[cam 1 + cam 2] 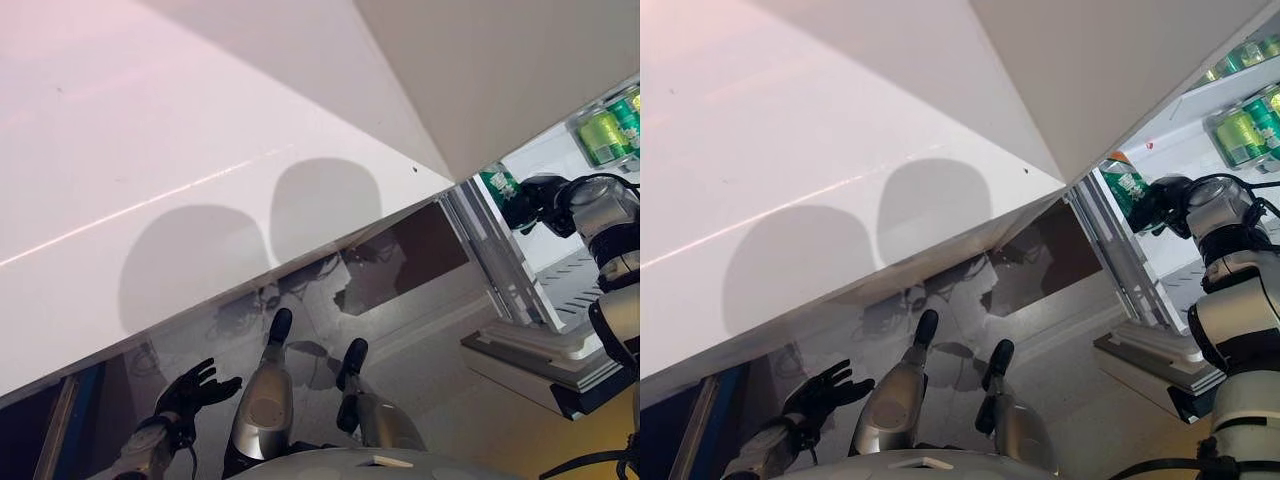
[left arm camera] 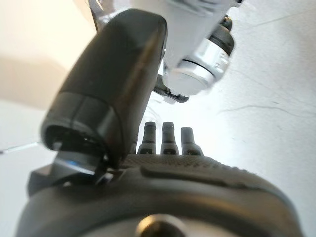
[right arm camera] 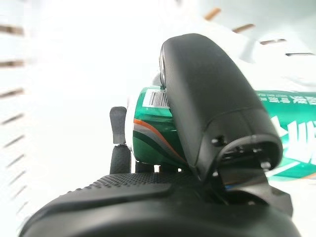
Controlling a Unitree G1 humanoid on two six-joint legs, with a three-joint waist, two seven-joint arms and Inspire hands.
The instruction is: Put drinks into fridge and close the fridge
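Observation:
My right hand (image 1: 1162, 205) is raised at the open fridge and is shut on a dark green can (image 1: 1124, 183). The can also shows in the right wrist view (image 3: 153, 133), with the thumb (image 3: 207, 108) across it and the fingers curled round it. It hangs just in front of the fridge's white interior (image 1: 1185, 150). Lighter green cans (image 1: 610, 130) stand on a fridge shelf at the far right. My left hand (image 1: 190, 390) hangs low at the lower left, open and empty, its fingers (image 2: 168, 138) straight in the left wrist view.
A white table top stretches across the upper left, close to the camera. A white drawer or shelf ledge (image 1: 530, 355) juts out below the right arm. Grey floor (image 1: 440, 300) lies beneath.

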